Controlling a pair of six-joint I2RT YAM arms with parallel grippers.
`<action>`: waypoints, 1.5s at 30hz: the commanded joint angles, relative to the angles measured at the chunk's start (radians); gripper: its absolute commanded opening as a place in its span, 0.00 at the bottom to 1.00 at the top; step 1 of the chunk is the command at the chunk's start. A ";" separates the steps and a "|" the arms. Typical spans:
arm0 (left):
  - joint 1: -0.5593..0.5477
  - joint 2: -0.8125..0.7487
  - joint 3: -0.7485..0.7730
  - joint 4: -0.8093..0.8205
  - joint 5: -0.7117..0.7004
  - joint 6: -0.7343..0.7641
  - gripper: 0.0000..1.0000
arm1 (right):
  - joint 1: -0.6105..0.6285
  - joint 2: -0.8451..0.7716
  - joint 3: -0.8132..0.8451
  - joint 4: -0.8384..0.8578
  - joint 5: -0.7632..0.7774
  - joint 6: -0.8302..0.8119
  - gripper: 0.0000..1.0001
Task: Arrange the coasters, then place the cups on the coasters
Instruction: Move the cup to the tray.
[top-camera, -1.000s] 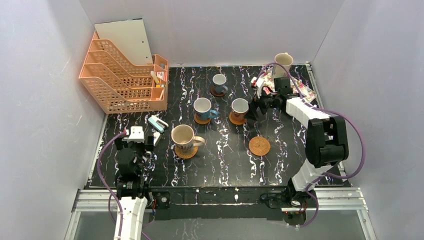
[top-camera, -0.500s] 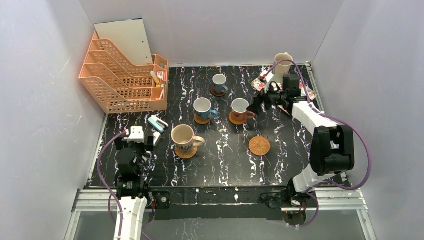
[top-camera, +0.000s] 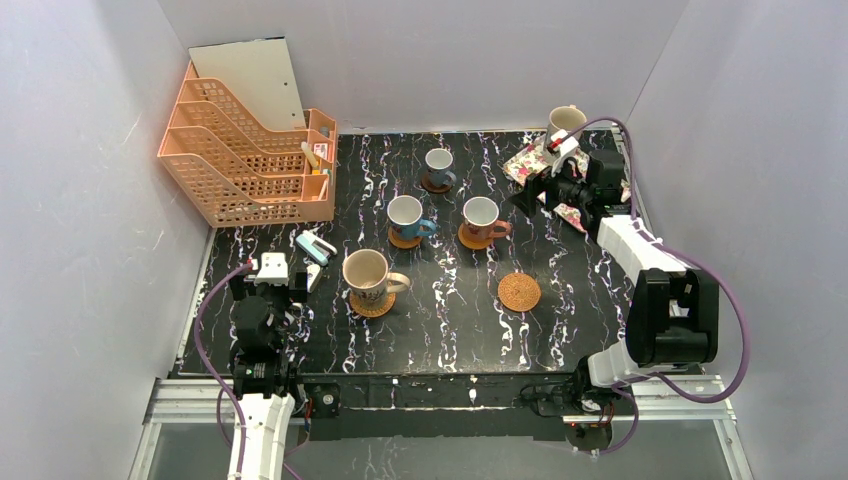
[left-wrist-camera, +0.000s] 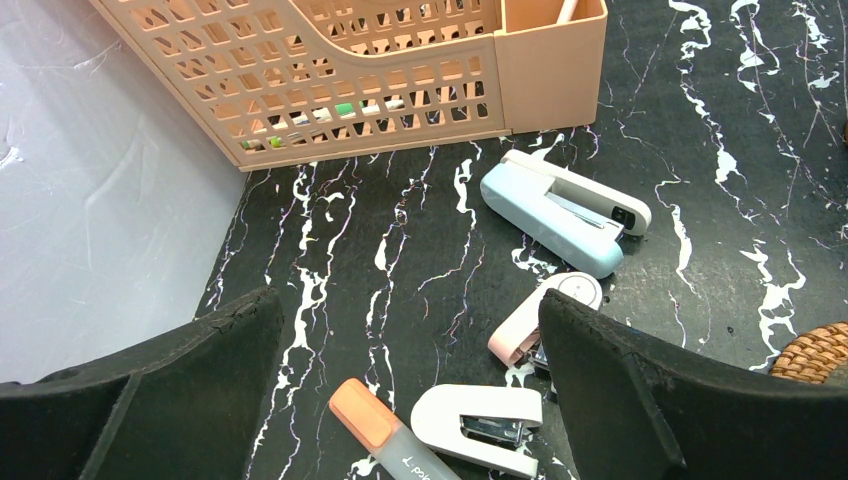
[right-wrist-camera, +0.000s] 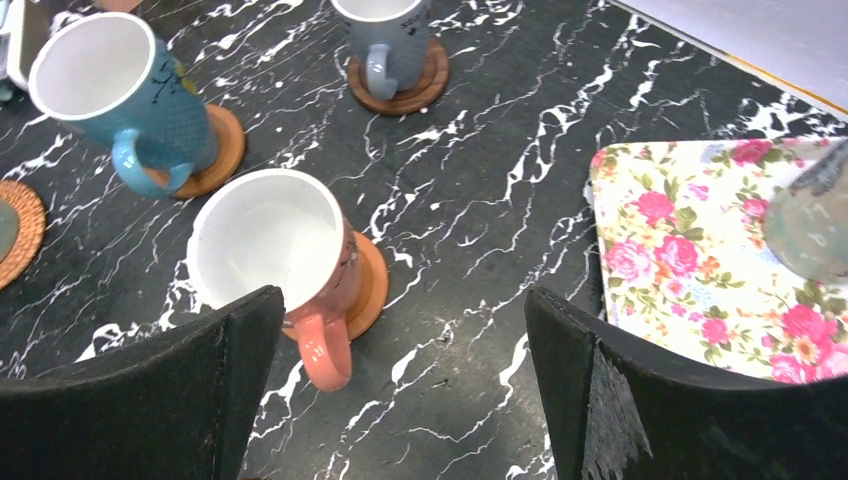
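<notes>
We count five coasters on the black marbled counter (top-camera: 450, 340), and four of them carry cups. At 8 o'clock from the counter's middle the near beige cup (top-camera: 366, 272), large with its handle to the right, stands on the loaded wicker coaster (top-camera: 375, 305), woven and orange-tan. At 11 o'clock the larger blue cup (top-camera: 405, 214), teal outside and white inside, sits on a smooth mid-brown coaster (top-camera: 403, 240). At 12 o'clock, farther back, the smaller blue cup (top-camera: 439, 162) is greyer and rests on the dark coaster (top-camera: 431, 186). At 1 o'clock the orange cup (top-camera: 481, 215), white inside with a salmon handle, stands on the second mid-brown coaster (top-camera: 469, 239). The bare wicker coaster (top-camera: 519, 292) lies alone at 4 o'clock.

The far beige cup (top-camera: 566, 122) is in the corner at 1 to 2 o'clock, at the far edge of the floral tray (top-camera: 528, 160). From above we cannot tell whether it stands on the tray or just behind it.

The right end effector (right-wrist-camera: 402, 300) hovers over bare counter between the orange cup and the tray, jaws spread wide and holding nothing. The left end effector (left-wrist-camera: 408, 300) hangs near the counter's 8 o'clock edge, also wide and empty, above a white stapler (left-wrist-camera: 560, 215) and a highlighter
</notes>
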 joint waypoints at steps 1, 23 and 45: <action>0.004 -0.012 -0.017 0.016 -0.013 0.002 0.98 | -0.019 -0.036 -0.007 0.093 0.080 0.052 0.98; 0.004 -0.003 -0.016 0.020 -0.013 0.004 0.98 | -0.028 0.018 0.139 0.145 0.638 -0.001 0.98; 0.004 -0.001 -0.017 0.024 -0.023 0.001 0.98 | -0.164 0.466 0.718 -0.041 0.655 0.137 0.98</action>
